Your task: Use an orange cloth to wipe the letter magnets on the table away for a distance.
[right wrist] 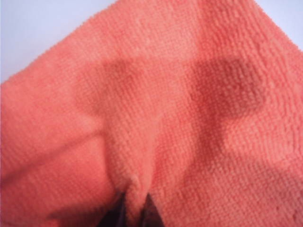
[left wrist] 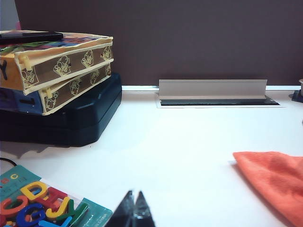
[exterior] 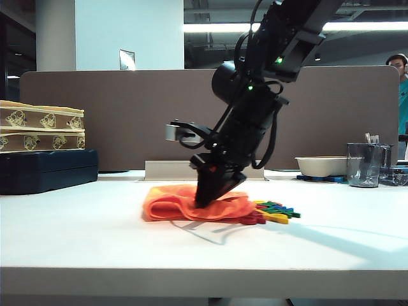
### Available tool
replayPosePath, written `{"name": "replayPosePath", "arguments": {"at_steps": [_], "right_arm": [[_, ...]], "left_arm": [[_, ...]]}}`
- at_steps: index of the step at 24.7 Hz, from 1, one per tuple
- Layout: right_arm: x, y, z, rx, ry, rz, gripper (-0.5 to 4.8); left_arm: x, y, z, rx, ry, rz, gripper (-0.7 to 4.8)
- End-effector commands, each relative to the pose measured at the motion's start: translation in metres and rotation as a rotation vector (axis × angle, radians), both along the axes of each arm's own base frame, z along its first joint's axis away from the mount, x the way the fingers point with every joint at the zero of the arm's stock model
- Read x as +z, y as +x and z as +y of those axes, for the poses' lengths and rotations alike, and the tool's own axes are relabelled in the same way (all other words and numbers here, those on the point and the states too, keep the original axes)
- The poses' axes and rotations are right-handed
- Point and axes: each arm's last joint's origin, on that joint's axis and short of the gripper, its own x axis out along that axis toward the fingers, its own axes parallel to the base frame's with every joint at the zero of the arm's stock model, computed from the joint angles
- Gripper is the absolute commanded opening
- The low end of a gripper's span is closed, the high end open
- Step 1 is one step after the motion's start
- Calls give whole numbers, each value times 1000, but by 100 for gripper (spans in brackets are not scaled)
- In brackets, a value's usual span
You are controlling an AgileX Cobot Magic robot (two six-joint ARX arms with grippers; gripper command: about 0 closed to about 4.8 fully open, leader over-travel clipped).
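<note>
Orange cloth [exterior: 191, 204] is bunched on the table [exterior: 95, 242] near the middle, and the right gripper [exterior: 205, 203] is planted at a slant into it. Up close, the right wrist view shows a ridge of the fuzzy towel pinched between its fingertips [right wrist: 116, 215] (a proper fold, gathered up between the jaws). Just beside the cloth's right edge sit the letter magnets [exterior: 275, 212], a small heap of red, yellow, blue and green, with the nearest red ones touching or tucked under the hem. They look undisturbed, so by my reading the grab is done and the sweeping is all to come: drag the cloth across that heap and push it along the table. The left gripper [left wrist: 134, 210] is held well above the table at the left side, fingertips pressed together, holding nothing, well apart from the action.
</note>
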Motion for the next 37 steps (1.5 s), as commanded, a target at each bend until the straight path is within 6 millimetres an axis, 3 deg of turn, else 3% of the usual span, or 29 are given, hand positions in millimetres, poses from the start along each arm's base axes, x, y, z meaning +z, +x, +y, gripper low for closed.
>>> {"name": "replayPosePath", "arguments": {"at_steps": [1, 7, 11, 22, 24, 31, 37], "right_arm": [[14, -2, -6, -12, -3, -21, 43], [29, -1, -14, -32, -3, -54, 42], [28, -1, -20, -42, -13, -36, 42], [-20, -26, -35, -49, -88, 52, 21], [-21, -30, -39, -53, -111, 35, 20], [0, -24, -70, -144, -93, -28, 10], [11, -12, -112, -260, -80, -48, 10]], "left_arm": [[3, 0, 0, 0, 5, -18, -6], [3, 0, 0, 0, 5, -18, -6], [3, 0, 0, 0, 5, -18, -6], [3, 0, 0, 0, 5, -18, -6], [3, 0, 0, 0, 5, -18, -6], [3, 0, 0, 0, 5, -18, -6], [3, 0, 0, -4, 4, -18, -6]]}}
